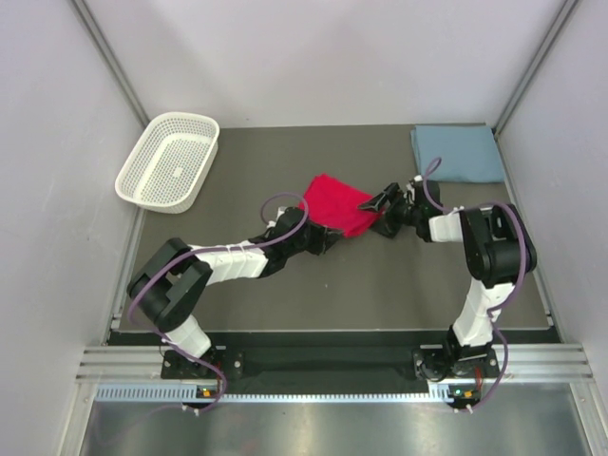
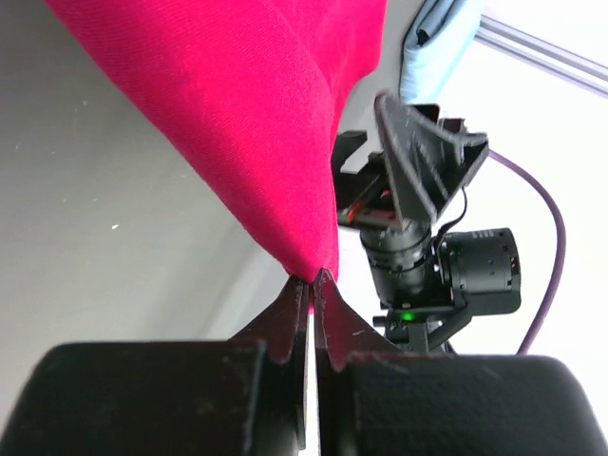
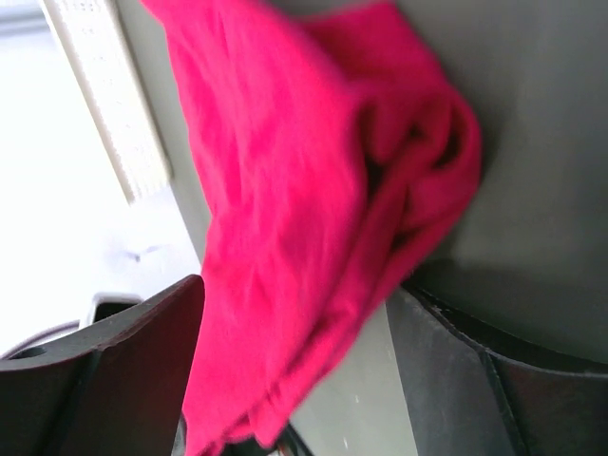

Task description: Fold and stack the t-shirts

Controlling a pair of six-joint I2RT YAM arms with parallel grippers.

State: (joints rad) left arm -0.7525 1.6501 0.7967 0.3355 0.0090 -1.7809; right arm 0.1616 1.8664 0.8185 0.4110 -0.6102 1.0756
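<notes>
The red t-shirt (image 1: 337, 202) lies bunched in the middle of the table. My left gripper (image 1: 319, 238) is at its near edge, shut on a pinch of the red cloth (image 2: 285, 123), which rises taut from the jaws of the left gripper (image 2: 312, 277). My right gripper (image 1: 380, 201) is at the shirt's right side. In the right wrist view its fingers (image 3: 123, 366) stand apart with a fold of red t-shirt (image 3: 304, 218) hanging between them, a gap showing on the right; the right gripper (image 3: 294, 366) is open. The blue-grey t-shirt (image 1: 458, 154) lies folded at the back right.
A white mesh basket (image 1: 169, 160) stands at the back left of the dark mat (image 1: 285, 294). Grey walls close in both sides and the back. In the left wrist view the right gripper (image 2: 427, 161) is just beyond the red cloth, with the blue-grey t-shirt (image 2: 432, 43) behind it.
</notes>
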